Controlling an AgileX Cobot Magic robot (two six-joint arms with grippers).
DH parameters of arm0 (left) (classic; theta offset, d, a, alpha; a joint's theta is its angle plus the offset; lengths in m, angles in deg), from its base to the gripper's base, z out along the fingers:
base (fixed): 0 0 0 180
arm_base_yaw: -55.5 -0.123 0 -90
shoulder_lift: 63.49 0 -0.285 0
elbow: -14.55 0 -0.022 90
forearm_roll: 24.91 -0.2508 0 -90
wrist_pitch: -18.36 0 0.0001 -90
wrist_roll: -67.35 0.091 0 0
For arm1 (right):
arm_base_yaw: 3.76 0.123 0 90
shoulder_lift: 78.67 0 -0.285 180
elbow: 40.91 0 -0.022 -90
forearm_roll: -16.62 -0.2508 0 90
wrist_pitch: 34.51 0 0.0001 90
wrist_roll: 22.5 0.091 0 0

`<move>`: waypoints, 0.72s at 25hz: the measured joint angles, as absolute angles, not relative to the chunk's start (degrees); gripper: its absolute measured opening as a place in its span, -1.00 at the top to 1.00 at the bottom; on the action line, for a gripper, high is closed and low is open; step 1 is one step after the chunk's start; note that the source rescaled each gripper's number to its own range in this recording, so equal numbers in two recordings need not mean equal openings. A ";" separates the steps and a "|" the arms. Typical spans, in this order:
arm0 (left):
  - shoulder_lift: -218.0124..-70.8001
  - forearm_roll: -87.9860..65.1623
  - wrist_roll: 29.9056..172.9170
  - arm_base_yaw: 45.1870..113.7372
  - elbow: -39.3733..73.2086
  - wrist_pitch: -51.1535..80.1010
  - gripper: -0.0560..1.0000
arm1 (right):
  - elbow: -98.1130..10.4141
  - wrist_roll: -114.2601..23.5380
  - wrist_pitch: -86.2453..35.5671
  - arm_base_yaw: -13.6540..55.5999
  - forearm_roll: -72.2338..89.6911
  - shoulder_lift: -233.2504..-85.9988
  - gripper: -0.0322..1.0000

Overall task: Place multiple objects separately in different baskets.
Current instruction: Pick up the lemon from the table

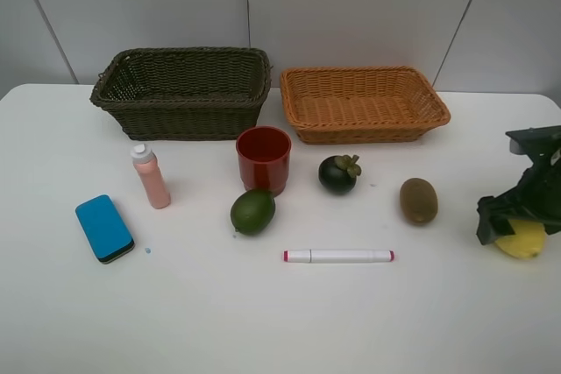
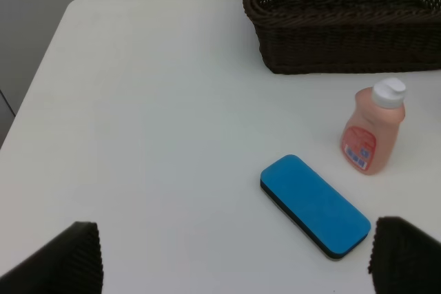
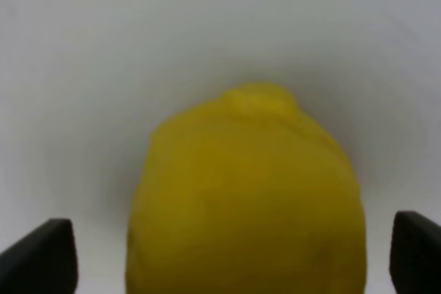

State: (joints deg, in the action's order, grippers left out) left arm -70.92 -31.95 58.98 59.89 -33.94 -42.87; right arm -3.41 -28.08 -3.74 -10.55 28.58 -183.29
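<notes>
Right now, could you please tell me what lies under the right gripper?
A yellow lemon sits on the white table, framed by the open right gripper. From the high camera the gripper hides the lemon's upper part, so whether they touch cannot be judged.

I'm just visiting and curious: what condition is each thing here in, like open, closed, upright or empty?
Dark olive wicker basket: empty.
Light orange wicker basket: empty.
Red cup: upright, mouth up.
Pink white-capped bottle: upright, cap on.
White marker: lying flat, capped.
Blue eraser: lying flat.
Yellow lemon: on the table, ungripped.
Left gripper: open, holding nothing.
Right gripper: open, jaws either side of the lemon.
</notes>
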 joint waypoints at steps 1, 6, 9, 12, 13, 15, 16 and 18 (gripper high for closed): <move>-70.92 -31.95 58.98 59.89 -33.94 -42.87 -1.00 | -3.41 -28.08 -3.74 -10.55 28.58 -183.29 -0.99; -70.92 -31.95 58.98 59.89 -33.94 -42.87 -1.00 | -3.41 -28.08 -3.80 -10.68 28.52 -183.29 -0.60; -70.92 -31.95 58.98 59.89 -33.94 -42.87 -1.00 | -3.41 -28.09 -3.56 -10.86 27.12 -183.29 -0.18; -70.92 -31.95 58.98 59.89 -33.94 -42.87 -1.00 | -3.41 -28.09 -3.50 -10.87 26.29 -183.29 -0.16; -70.92 -31.95 58.98 59.89 -33.94 -42.87 -1.00 | -3.41 -28.09 -3.50 -10.87 26.11 -183.29 -0.16; -70.92 -31.95 58.98 59.89 -33.94 -42.87 -1.00 | -3.41 -28.09 -3.50 -10.89 25.99 -183.29 -0.16; -70.92 -31.95 58.98 59.89 -33.94 -42.87 -1.00 | -3.41 -28.09 -3.50 -10.89 25.99 -183.29 -0.16; -70.92 -31.95 58.98 59.89 -33.94 -42.87 -1.00 | -3.48 -28.09 -3.33 -10.89 25.72 -183.22 -0.16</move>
